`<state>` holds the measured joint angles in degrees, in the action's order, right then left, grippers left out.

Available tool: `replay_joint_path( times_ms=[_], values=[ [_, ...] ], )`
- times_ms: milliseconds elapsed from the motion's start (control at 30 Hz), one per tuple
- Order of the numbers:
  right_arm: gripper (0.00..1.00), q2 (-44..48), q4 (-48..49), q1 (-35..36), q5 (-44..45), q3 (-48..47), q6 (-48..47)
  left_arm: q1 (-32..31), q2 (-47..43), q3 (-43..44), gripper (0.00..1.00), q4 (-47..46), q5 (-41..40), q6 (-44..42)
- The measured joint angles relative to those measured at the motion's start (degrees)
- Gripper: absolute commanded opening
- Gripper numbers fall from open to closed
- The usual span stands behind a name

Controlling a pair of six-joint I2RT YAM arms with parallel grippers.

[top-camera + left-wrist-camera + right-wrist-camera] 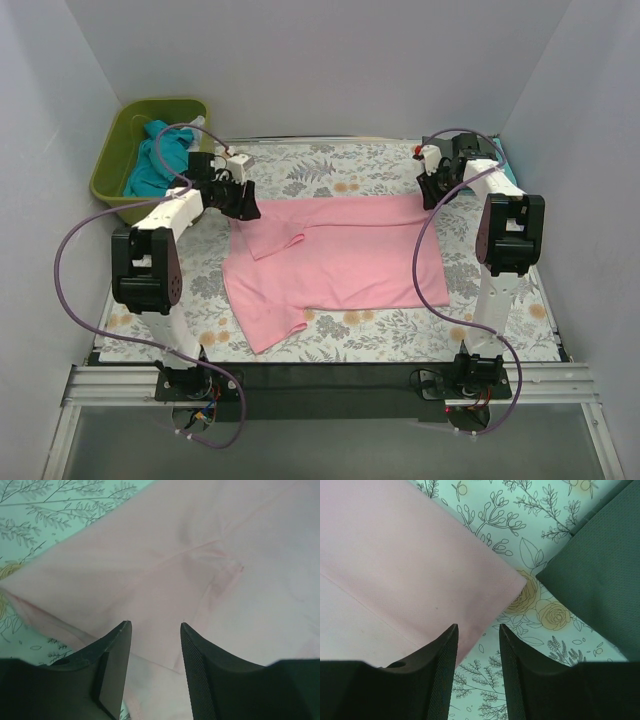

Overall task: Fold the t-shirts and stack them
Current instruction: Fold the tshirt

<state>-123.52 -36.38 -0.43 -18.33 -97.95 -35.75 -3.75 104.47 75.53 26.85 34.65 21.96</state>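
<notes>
A pink t-shirt (345, 255) lies spread on the floral table cloth, partly folded, with one sleeve at the near left. My left gripper (243, 203) is open just above the shirt's far left corner. In the left wrist view the pink cloth (200, 555) fills the space beyond the open gripper (155, 625), and nothing is between the fingers. My right gripper (432, 193) is open at the shirt's far right corner. The right wrist view shows that corner (420, 570) beside the open gripper (477, 626). A dark grey shirt (600, 570) lies just to the right. Teal shirts (150, 165) sit in the tub.
An olive-green tub (115, 150) stands at the far left corner, on the cloth. The floral table cloth (400, 325) covers the table. White walls close in at the back and on both sides. Purple cables loop off both arms.
</notes>
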Motion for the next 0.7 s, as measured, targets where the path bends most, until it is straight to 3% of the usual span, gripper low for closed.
replay_joint_path(
  times_ms=[267, 533, 700],
  values=[
    [0.33, -0.72, 0.11, 2.14, 0.00, -1.29, 0.48, -0.52, 0.07, -3.28, 0.41, -3.04, -7.54, 2.62],
    [0.22, -2.60, 0.96, 3.32, 2.23, 0.04, -1.68, -0.50, 6.03, -3.74, 0.37, -5.99, -12.74, 4.85],
    [0.08, -0.74, 2.47, 3.41, 3.39, 3.06, -3.41, -0.28, 5.38, -7.04, 0.33, -8.96, -13.79, 5.38]
  ],
)
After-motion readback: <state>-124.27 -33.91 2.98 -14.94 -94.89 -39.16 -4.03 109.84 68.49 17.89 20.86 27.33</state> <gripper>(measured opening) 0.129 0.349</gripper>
